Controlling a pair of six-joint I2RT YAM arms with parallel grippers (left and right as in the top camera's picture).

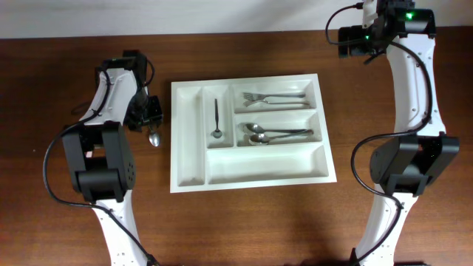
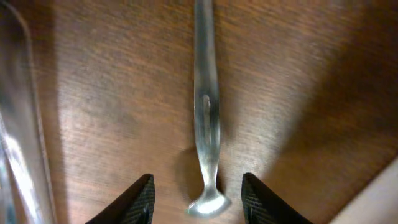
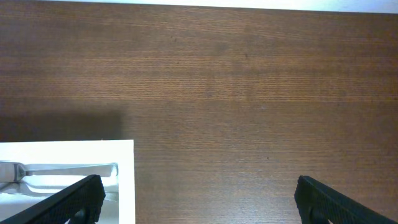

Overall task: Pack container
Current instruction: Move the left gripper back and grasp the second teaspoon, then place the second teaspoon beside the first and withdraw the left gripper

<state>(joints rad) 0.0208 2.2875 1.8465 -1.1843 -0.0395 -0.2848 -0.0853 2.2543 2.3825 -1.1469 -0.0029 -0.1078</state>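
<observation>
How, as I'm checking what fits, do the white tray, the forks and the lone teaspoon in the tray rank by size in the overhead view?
Largest to smallest:
1. white tray, far larger than either utensil
2. forks
3. lone teaspoon, clearly shorter than the forks

White container (image 1: 266, 166), brown table (image 1: 244, 222), perhaps silver spoon (image 1: 154, 138)

Even bright light from above; soft shadows on table (image 1: 244, 222); left wrist view blurred (spoon (image 2: 206, 124) glaring).
</observation>
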